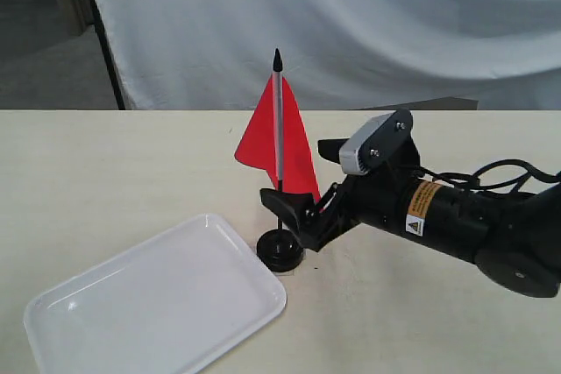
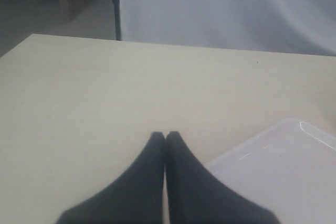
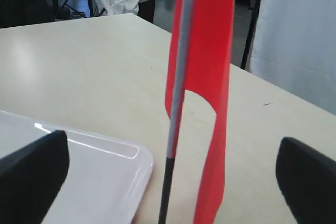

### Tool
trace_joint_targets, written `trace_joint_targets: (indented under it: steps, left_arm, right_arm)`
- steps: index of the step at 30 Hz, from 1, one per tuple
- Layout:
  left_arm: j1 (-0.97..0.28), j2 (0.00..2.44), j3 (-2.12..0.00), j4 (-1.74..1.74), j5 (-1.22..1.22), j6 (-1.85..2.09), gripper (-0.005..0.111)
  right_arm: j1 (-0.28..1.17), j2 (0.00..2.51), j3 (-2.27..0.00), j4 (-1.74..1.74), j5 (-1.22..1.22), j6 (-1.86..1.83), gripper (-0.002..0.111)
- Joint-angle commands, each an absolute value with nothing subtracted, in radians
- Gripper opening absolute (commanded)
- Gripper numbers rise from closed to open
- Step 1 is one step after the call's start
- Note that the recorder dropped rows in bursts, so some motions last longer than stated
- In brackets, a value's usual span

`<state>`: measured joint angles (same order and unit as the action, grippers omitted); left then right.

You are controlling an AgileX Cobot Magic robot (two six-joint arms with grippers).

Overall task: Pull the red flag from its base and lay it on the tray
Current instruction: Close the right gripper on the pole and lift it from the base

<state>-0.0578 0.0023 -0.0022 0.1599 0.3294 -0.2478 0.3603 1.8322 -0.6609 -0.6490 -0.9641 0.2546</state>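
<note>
The red flag (image 1: pixel 263 139) stands upright in its small black base (image 1: pixel 280 253), just past the far right corner of the white tray (image 1: pixel 158 304). My right gripper (image 1: pixel 293 172) is open and low over the table, its two black fingers (image 3: pixel 37 169) on either side of the flag's stick (image 3: pixel 169 182) without touching it. The red cloth (image 3: pixel 212 51) hangs between the jaws, and the tray's corner (image 3: pixel 105 166) lies beside the stick. My left gripper (image 2: pixel 165 136) is shut on nothing, over bare table next to the tray (image 2: pixel 283 166); it does not show in the exterior view.
A light wooden table (image 1: pixel 105 172) carries everything. A white cloth backdrop (image 1: pixel 368 24) hangs behind its far edge. The right arm's black body and cables (image 1: pixel 473 216) lie low over the table's right side.
</note>
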Motion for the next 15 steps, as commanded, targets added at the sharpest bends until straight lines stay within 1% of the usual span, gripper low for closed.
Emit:
trace_joint_targets:
  steps: [1,5,6,7,8,9,10,11,12,13,15]
  left_arm:
    - [-0.062,0.000,0.000,0.160,0.326,-0.243,0.000]
    - [-0.062,0.000,0.000,0.160,0.326,-0.243,0.000]
    - [-0.062,0.000,0.000,0.160,0.326,-0.243,0.000]
    - [-0.062,0.000,0.000,0.160,0.326,-0.243,0.000]
    - [-0.062,0.000,0.000,0.160,0.326,-0.243,0.000]
    - [-0.062,0.000,0.000,0.160,0.326,-0.243,0.000]
    - [-0.062,0.000,0.000,0.160,0.326,-0.243,0.000]
    - [-0.062,0.000,0.000,0.160,0.326,-0.243,0.000]
    - [-0.062,0.000,0.000,0.160,0.326,-0.243,0.000]
    - [-0.062,0.000,0.000,0.160,0.326,-0.243,0.000]
    - [-0.062,0.000,0.000,0.160,0.326,-0.243,0.000]
  right_arm:
    - [0.401,1.898,-0.727,-0.624,-0.951,0.243,0.105]
    - [0.425,1.986,-0.789,-0.628,-0.951,0.239,0.104]
    - [0.425,1.995,-0.797,-0.628,-0.951,0.239,0.103]
    - [0.426,2.003,-0.802,-0.631,-0.951,0.239,0.099]
    - [0.426,2.008,-0.805,-0.631,-0.958,0.239,0.091]
    - [0.426,2.008,-0.806,-0.631,-0.958,0.239,0.079]
    - [0.426,2.008,-0.808,-0.631,-0.958,0.239,0.063]
    - [0.426,2.008,-0.808,-0.636,-0.958,0.239,0.037]
    - [0.426,2.008,-0.810,-0.654,-0.950,0.239,0.000]
    - [0.426,2.008,-0.810,-0.655,-0.945,0.244,0.002]
    - [0.426,2.008,-0.812,-0.655,-0.945,0.243,0.001]
